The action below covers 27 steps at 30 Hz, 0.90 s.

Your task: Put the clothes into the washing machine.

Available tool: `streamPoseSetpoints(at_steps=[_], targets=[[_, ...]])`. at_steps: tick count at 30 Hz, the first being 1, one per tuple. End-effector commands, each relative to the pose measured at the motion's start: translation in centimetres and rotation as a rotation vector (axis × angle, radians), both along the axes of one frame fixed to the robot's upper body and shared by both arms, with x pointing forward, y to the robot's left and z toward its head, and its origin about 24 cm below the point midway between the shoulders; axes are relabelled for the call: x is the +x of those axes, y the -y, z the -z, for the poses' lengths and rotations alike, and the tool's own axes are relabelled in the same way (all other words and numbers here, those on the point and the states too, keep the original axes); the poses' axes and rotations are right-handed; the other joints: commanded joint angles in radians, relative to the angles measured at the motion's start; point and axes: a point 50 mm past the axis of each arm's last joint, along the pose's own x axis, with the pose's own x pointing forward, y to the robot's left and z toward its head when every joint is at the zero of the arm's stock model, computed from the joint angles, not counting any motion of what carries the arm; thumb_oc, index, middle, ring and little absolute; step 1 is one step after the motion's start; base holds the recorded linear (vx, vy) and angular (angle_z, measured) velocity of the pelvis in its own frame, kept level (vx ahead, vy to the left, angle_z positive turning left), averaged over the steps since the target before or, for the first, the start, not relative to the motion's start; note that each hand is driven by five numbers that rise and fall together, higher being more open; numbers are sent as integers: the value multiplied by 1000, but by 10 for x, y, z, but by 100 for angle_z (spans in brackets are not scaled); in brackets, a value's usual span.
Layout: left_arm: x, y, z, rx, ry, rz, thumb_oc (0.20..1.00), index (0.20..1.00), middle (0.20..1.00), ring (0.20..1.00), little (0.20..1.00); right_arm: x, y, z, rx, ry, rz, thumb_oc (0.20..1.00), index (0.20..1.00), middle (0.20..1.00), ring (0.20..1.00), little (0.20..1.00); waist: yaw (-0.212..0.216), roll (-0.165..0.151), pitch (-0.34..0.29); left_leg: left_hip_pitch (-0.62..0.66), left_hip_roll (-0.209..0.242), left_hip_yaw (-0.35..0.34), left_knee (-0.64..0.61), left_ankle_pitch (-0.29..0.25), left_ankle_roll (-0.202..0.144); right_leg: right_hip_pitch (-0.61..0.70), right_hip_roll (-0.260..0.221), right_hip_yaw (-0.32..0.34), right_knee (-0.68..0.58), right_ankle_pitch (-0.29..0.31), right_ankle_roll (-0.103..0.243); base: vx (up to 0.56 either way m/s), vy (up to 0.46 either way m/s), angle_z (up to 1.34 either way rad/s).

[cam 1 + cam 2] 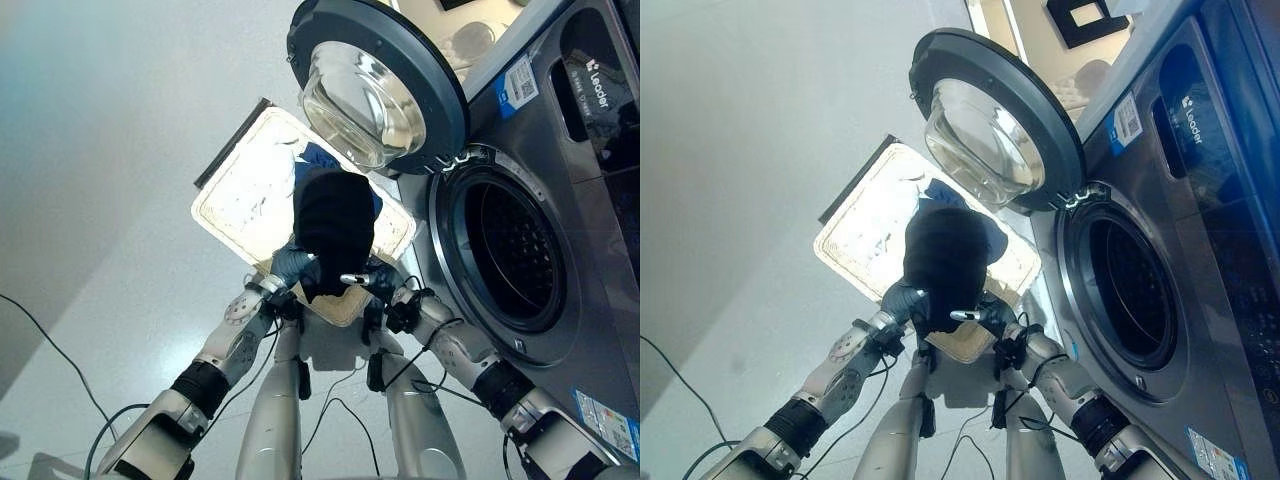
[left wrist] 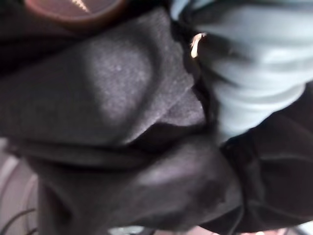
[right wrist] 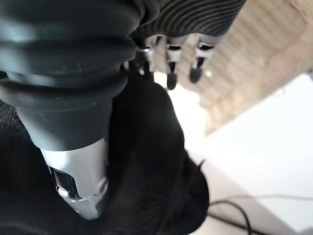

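Black garment [image 1: 334, 228] between both hands

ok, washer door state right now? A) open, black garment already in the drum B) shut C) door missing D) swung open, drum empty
D: the washer door is swung wide open, the drum looks empty, and the black garment is held up between the left hand and right hand, over the basket.
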Motion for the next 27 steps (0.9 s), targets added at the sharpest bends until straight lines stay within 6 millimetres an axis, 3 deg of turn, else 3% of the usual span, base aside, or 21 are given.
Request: streamPoseSetpoints(at_steps=[1,9,20,27], targets=[[-8,29,2,63,26,150,200,200,200,200,200,-1,-26,-32,234,72,-58,1000,1000,1000,1000,1000,-12,-31,2,23,-45,81,31,-99,-34,13,7,-6,-88,75,77,0,0,0],[-13,31,19,104,-50,142,200,200,200,200,200,-1,-26,-36,424,61,33,1000,1000,1000,1000,1000,-14,-26,2,23,-47,86,22,-98,-33,9,5,-6,-98,80,80,2,1,-1],[-5,-9,20,78,27,-403,200,200,200,200,200,0,-18,-23,440,14,160,1000,1000,1000,1000,1000,3,-32,2,18,-51,101,22,-100,-33,8,-7,-31,-118,90,84,5,0,-3],[-5,-22,9,175,153,-503,200,200,200,200,200,1,-7,-20,408,25,209,1000,1000,1000,1000,1000,10,-29,2,19,-54,98,27,-104,-32,13,-14,-37,-116,89,82,0,0,0]])
